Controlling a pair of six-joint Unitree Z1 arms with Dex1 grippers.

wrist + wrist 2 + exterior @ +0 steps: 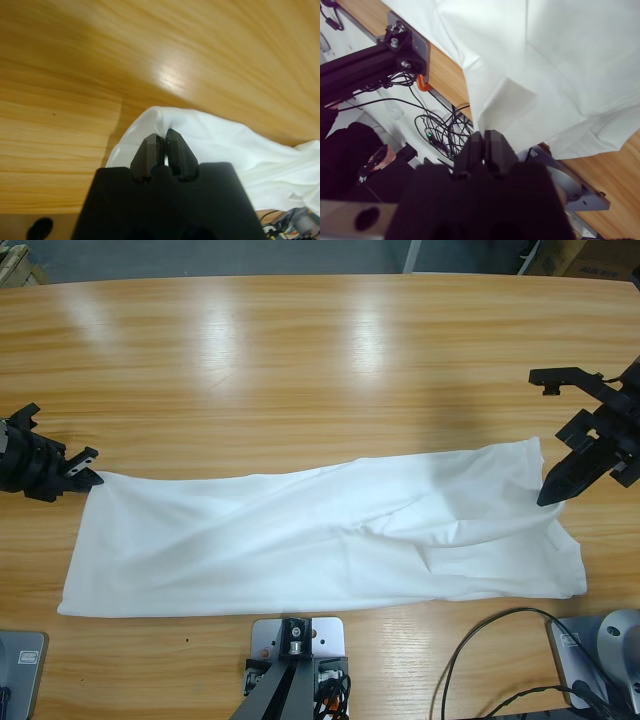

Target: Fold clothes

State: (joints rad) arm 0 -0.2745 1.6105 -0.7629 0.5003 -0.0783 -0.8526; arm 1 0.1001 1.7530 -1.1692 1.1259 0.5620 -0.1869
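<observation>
- A long wooden surface (300, 360) is filling the high view, its pale grain catching bright patches of ceiling light; a strip of grey floor is showing beyond its far edge.
- Under the surface's near edge, the right wrist view is showing a tangle of black cables (440, 127) and a black metal beam (360, 67), with a person in dark clothing (355, 155) sitting low at the left.
- The white T-shirt (320, 535) is lying stretched into a long band across the near half of the surface, from left to right, creased through its middle. Its neck, sleeves and any lettering are folded out of sight.
- The left pincer (88, 462) is sitting at the shirt's far-left corner, its jaws closed on a pinch of the cloth; the left wrist view shows the fabric bunching up between them.
- The right pincer (547, 496) is pointing down at the shirt's right edge, jaws pressed together with the shirt's edge at their tips, and the cloth is lifting there.
</observation>
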